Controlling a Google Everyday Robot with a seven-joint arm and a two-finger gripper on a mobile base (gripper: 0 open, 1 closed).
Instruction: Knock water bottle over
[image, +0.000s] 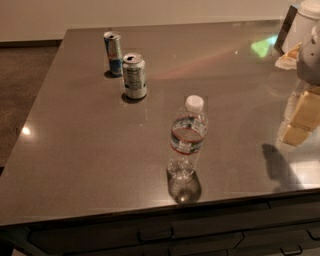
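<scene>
The water bottle (187, 139) stands upright near the front edge of the dark table (90, 145). It is clear ribbed plastic with a white cap and a dark label band edged in red. My gripper (300, 122) is at the right edge of the view, pale and yellowish under a grey-white arm part (310, 60). It sits well to the right of the bottle, apart from it, and casts a shadow (276, 166) on the table.
A silver soda can (135, 76) and a slim blue-and-silver can (113, 53) stand upright at the back left. White objects (300, 25) sit at the back right corner. Drawer fronts (160, 232) run below the front edge. Floor lies to the left.
</scene>
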